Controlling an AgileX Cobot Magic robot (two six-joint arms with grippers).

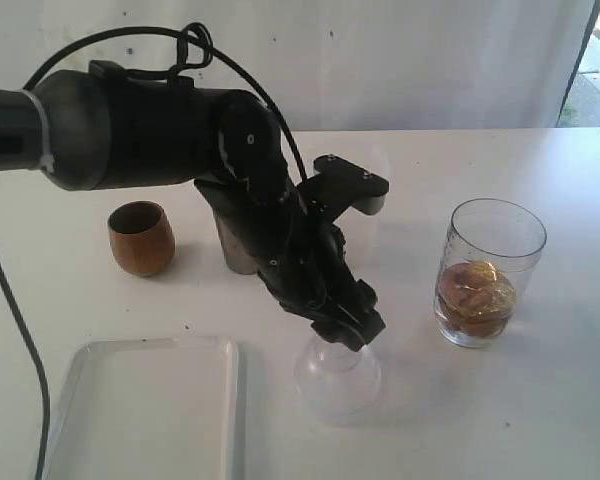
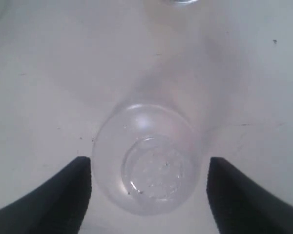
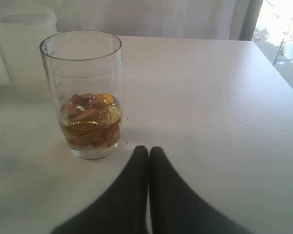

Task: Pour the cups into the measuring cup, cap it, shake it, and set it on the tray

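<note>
the measuring cup (image 1: 490, 272), holding brown pieces, stands uncapped on the counter (image 1: 540, 410). capping has not begun: the left pincer (image 1: 352, 332) hangs part open above the clear lid (image 1: 337, 380). the right pincer (image 3: 149, 158) rests clenched, empty.

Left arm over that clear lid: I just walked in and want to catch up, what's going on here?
The left gripper is part open and held above the clear lid on the table, not closed. The measuring cup already holds brown and golden pieces and is uncapped; the right gripper is shut near it. The wooden cup stands upright near the white tray.
</note>
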